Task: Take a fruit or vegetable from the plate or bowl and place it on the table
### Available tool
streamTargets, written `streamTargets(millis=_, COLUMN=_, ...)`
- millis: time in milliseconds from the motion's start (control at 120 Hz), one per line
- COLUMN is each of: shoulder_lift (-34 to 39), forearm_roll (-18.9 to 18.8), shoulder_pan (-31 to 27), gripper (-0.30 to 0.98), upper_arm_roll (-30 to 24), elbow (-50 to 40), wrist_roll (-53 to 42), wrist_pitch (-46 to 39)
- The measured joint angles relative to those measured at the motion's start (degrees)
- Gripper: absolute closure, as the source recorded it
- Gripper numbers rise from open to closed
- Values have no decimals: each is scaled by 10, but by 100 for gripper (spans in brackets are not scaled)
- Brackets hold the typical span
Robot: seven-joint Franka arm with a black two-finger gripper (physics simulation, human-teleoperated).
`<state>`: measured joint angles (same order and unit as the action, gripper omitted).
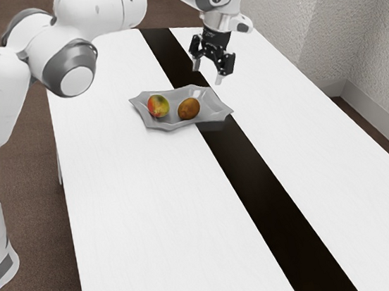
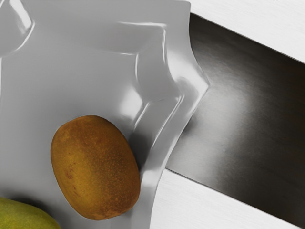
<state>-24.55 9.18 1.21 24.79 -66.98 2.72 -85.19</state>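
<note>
Claw (image 1: pixel 207 72) spread, nothing between the fingertips, up above the table (image 1: pixel 134 231) by the plate's far edge in the exterior view. Both fruits in the grey plate (image 1: pixel 205 100): brown kiwi (image 1: pixel 188 108), red-green-yellow mango (image 1: pixel 158 106) near it, on the exterior view's left. Plate sits on the table, partly over the black stripe (image 1: pixel 257 194). Wrist view: kiwi near the wavy rim.
</note>
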Motion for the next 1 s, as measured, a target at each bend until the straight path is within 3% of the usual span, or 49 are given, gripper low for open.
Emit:
streamTargets(millis=758, shoulder_lift=-29, forearm_roll=45, shoulder_pan=-7, gripper=0, upper_arm_roll=-2, elbow=-43, wrist_roll=61, wrist_pitch=-40)
streamTargets(millis=1000, shoulder_lift=-30, forearm_roll=51, shoulder_pan=-36, gripper=0, upper_arm_roll=1, elbow=-60, wrist_roll=69, wrist_pitch=-58)
